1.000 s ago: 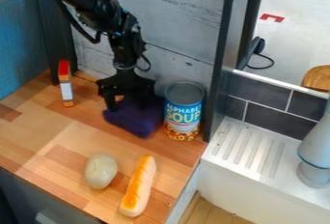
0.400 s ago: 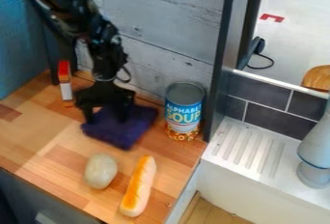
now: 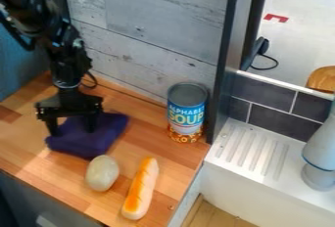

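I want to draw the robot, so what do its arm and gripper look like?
The arm is black and knobbly, made of chunky joined parts, with a small pale patch high up. A thin black cable loops out near the wrist. The gripper is black too: a wide bar with two fingers pointing down.

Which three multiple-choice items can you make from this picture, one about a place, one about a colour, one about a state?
1. Where is the soup can?
A) On a plate
B) On the wooden counter
C) In a drawer

2. What colour is the cloth?
A) Purple
B) Green
C) White

3. How are the fingers of the gripper?
A) Pressed together
B) Shut on the soup can
C) Spread apart

1 B: its base stands on the wood.
2 A: its surface is dark purple.
3 C: cloth shows between them.
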Controlling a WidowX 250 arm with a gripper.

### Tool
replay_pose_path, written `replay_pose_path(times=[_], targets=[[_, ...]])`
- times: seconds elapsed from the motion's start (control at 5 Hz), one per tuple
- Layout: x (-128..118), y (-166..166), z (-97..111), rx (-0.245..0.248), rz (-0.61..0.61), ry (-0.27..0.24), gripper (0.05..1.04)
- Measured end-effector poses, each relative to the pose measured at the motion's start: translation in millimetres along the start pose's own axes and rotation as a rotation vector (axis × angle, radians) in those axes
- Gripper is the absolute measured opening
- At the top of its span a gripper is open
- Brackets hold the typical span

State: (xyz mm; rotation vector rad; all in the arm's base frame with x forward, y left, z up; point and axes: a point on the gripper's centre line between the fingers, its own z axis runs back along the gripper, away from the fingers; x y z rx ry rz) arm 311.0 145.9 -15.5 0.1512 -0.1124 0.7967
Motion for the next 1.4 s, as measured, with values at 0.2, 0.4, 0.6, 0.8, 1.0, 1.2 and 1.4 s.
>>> replay_pose_path(times=[0.2,0.4,0.6,0.8,1.0,1.2,1.4], targets=[[-1,22,-1,0.016,0.042,0.007,1.000],[-1,58,-2,0.033,0.118,0.017,1.000],[4,78,0,0.037,0.152,0.006,1.000],[8,92,5,0.029,0.176,-0.007,1.000],[12,91,24,-0.005,0.184,-0.043,1.000],[11,90,76,-0.072,0.195,-0.086,1.000],[-2,95,120,-0.101,0.215,-0.085,1.000]])
